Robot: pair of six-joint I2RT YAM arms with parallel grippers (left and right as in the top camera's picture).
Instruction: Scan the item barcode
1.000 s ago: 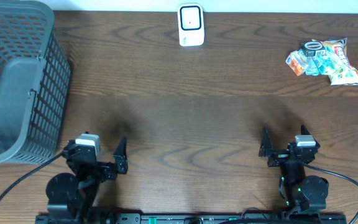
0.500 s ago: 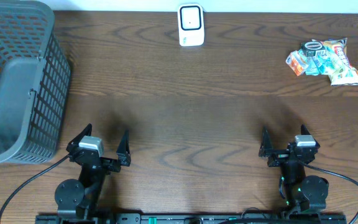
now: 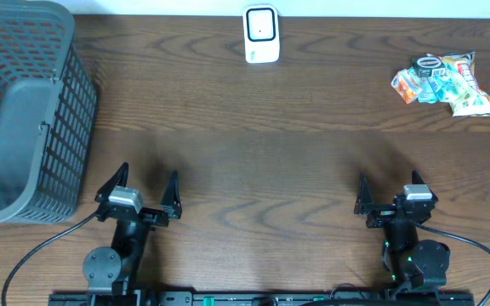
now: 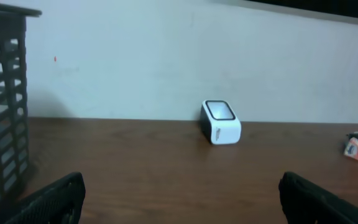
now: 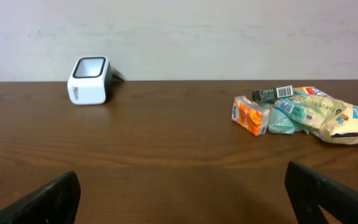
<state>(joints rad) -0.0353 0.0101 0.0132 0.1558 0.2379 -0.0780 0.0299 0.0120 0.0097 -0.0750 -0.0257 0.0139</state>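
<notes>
A small pile of snack packets [image 3: 445,83] is lying in the upper right of the overhead picture, on the brown wooden table [image 3: 262,136]. In the right wrist picture the pile is showing an orange little box [image 5: 250,116], a blue-green packet [image 5: 288,115], a pale yellow bag [image 5: 347,121] and a dark packet [image 5: 272,93] on top with a white barcode patch. The white scanner [image 3: 261,34] is standing at the top middle, well apart from the pile. A big grey basket [image 3: 71,127] with holes in its walls is sitting at the upper left, and its plain grey bottom is showing. The left gripper [image 3: 149,172] is waiting at the lower left with its jaws spread wide, holding nothing. The right gripper [image 3: 388,191] is waiting at the lower right, jaws wide too, holding nothing.
</notes>
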